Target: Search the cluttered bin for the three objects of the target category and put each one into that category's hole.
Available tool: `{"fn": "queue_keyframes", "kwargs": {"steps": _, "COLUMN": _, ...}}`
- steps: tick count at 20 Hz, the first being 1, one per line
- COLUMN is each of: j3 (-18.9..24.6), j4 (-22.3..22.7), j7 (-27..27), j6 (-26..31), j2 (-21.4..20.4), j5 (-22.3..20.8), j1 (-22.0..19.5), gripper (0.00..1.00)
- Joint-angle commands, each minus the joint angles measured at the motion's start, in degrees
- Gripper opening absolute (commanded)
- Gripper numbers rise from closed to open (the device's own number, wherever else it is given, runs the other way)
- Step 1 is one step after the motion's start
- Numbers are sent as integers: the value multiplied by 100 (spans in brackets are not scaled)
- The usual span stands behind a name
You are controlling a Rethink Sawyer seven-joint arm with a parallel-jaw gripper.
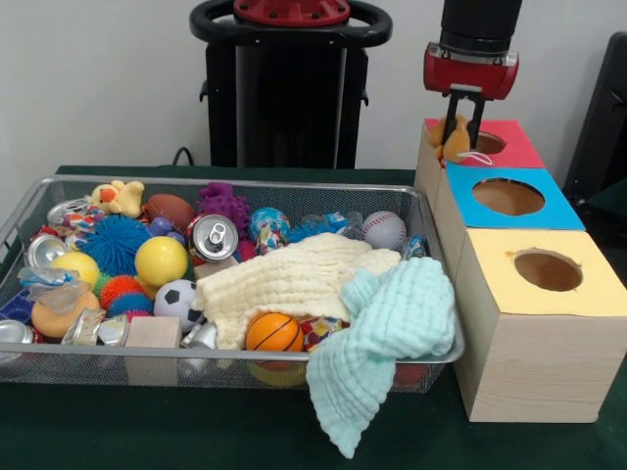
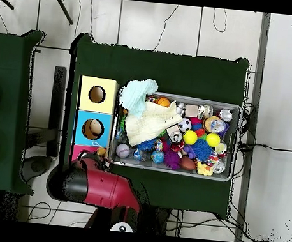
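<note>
— Where's the gripper (image 1: 460, 137)?
— Upper right of the frame, fingers pinching a tan plush toy (image 1: 454, 145) over the near-left rim of the red box (image 1: 509, 145).
— And the bin (image 1: 427, 220)?
— Centre-left on the bench (image 1: 549, 446), cluttered.

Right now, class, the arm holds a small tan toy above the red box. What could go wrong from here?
1. The tool holds the tan toy over the near-left rim of the red box, not over its hole; released here, the toy might catch the rim and fall outside.
2. The mint cloth hangs over the bin's edge and a cream cloth covers toys, so remaining targets may stay hidden.
</note>
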Motion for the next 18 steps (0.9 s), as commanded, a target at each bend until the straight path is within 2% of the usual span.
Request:
{"fn": "queue_keyframes", "kwargs": {"steps": 1, "j3": 483, "j4": 109, "j7": 1382, "j6": -131, "j2": 274, "j5": 354, "j1": 110, "gripper": 0}}
{"fn": "queue_keyframes", "kwargs": {"steps": 18, "j3": 613, "j4": 319, "j7": 1495, "j6": -356, "j2": 410, "j5": 515, "j1": 324, "gripper": 0}}
